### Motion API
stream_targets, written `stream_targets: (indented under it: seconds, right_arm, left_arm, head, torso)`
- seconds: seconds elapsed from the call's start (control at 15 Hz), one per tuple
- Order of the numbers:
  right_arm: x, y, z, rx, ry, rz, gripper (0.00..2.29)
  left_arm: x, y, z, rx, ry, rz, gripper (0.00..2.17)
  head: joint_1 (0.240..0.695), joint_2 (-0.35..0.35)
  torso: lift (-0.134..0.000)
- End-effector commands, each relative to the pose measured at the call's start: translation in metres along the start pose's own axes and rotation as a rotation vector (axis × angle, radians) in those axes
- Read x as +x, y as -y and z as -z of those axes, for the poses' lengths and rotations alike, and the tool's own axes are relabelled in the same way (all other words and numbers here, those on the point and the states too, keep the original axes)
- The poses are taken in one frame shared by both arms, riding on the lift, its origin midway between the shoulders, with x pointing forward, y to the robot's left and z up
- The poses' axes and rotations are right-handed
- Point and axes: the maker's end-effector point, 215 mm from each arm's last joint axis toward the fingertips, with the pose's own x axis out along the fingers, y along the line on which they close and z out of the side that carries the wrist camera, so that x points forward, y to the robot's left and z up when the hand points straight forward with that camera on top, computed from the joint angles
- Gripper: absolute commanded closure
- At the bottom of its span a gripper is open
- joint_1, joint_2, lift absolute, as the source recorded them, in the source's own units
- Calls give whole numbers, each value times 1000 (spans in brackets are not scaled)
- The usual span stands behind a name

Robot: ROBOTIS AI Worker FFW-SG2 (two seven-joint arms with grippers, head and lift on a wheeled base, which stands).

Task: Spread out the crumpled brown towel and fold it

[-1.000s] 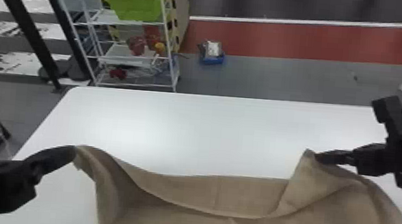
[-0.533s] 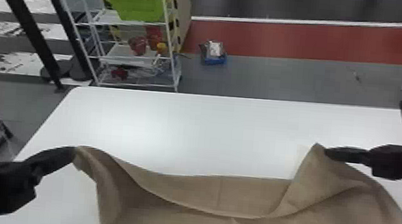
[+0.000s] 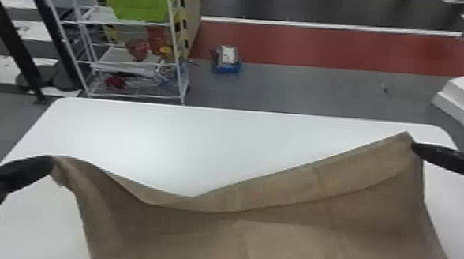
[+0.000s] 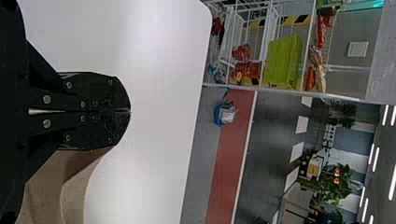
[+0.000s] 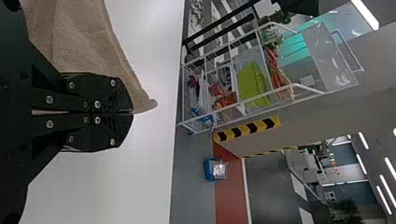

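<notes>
- Table [image 3: 155, 133]: white, flat top with rounded far corners. Far edge taken as twelve o'clock, the robot's side as six.
- Rack [image 3: 175, 41]: white wire frame with several shelves, standing on the grey floor past the table at eleven o'clock. Red items noted on a middle shelf.
- Towel [image 3: 285, 246]: brown, found over the table, drawn wide between the two grippers. One upper corner is at about ten o'clock, the other at two. The upper edge sags in a shallow dip between them, with a lighter band along it. The body runs down toward six o'clock, showing faint creases; the hem on the robot's right slopes from two toward four o'clock. The cloth is open at the middle, not folded into a packet.
- Bin [image 3: 138, 1]: green, seated on an upper shelf of the rack, eleven o'clock.
- Left gripper [image 3: 51, 163]: at ten o'clock, fingers pressed together, pinching the towel's corner. Confirmed closed in the left wrist view.
- Right gripper [image 3: 415, 147]: at two o'clock, fingers likewise closed on the towel. In the right wrist view, a small tip of cloth pokes out past the fingertips.
- Box [image 3: 227, 68]: blue, with grey and white contents, on the floor near twelve o'clock, beside the red strip.
</notes>
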Motion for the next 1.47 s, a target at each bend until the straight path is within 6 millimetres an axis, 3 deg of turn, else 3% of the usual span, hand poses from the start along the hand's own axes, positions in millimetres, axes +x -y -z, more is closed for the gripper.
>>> stream_targets:
  seconds: [0.0,0.2,0.47,0.67,0.8,1.0,1.13,1.4]
  right_arm:
    - [-42,6,-17,9,81,20,1423]
    - [-86,-1,-23,-6,132,28,1423]
    - [-153,-43,-17,-36,234,34,1447]
    - [-215,-81,-25,-25,327,20,1447]
    - [-245,-98,-26,0,363,14,1447]
    - [-263,-113,-25,48,362,-21,1450]
    - [-276,-133,-29,63,376,-76,1453]
    - [-294,-162,-27,150,383,-168,1477]
  left_arm:
    - [-6,-2,-10,-1,23,-4,1875]
    - [-14,-5,-17,-3,45,1,1875]
    - [-26,-6,-22,-25,67,47,1875]
    - [-48,-9,-32,-48,110,101,1875]
    - [-64,-13,-35,-67,135,119,1875]
    - [-70,-21,-39,-72,151,102,1875]
    - [-86,-34,-42,-82,175,74,1875]
    - [-114,-59,-49,-101,225,11,1875]
  head:
    - [695,45]
    - [695,-1]
    - [695,-18]
    - [695,-18]
    - [695,-20]
    - [695,-14]
    - [695,-1]
    - [695,92]
  torso:
    - [-124]
    - [-124]
    - [-124]
    - [-124]
    - [-124]
    - [-124]
    - [-124]
    - [-124]
